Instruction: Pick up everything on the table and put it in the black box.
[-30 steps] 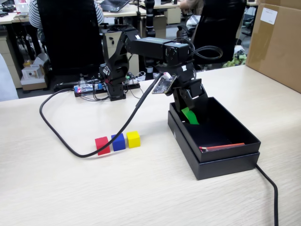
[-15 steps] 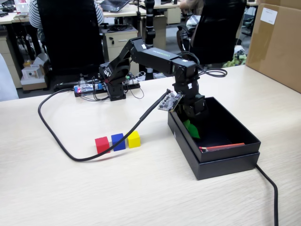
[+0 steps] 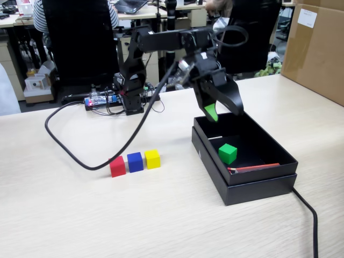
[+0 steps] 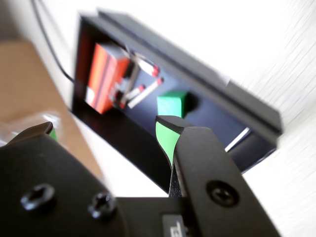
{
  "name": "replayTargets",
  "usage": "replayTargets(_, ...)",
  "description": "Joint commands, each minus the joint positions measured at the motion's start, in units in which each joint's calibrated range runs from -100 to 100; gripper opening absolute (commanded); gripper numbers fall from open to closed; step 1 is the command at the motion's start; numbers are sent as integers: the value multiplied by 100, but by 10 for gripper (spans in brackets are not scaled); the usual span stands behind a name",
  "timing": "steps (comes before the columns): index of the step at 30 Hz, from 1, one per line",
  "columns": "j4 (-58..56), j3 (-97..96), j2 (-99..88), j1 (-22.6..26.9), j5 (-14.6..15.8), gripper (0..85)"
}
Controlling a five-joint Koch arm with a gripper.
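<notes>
The green cube (image 3: 227,153) lies loose on the floor of the black box (image 3: 258,189), near an orange-red box and some red-tipped white sticks. My gripper (image 3: 223,113) hangs open above the box's far end, with nothing between its green-padded fingers. The red cube (image 3: 117,166), blue cube (image 3: 134,161) and yellow cube (image 3: 152,158) stand in a row on the table to the left of the box. In the wrist view the open gripper (image 4: 106,129) looks down at the green cube (image 4: 172,104) inside the black box (image 4: 192,61).
A thick black cable (image 3: 70,153) loops across the table from the arm to just beside the red cube. Another cable (image 3: 309,215) runs off the box's near right corner. A brown carton (image 3: 317,48) stands at the far right. The arm's base and electronics (image 3: 115,99) are behind.
The gripper was low inside the box, shut on the green cube. It has since opened and risen, and the green cube now rests on the box floor.
</notes>
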Motion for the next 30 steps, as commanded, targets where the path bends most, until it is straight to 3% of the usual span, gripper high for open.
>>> replayTargets(1,-3,-191,-1299,-274,-190,419)
replayTargets(5,-3,-1324,-2286,-835,-425,467)
replayTargets(14,-3,-2865,-2641,-1734,-904,468)
replayTargets(30,40,-2811,-530,-2144,-1050,481)
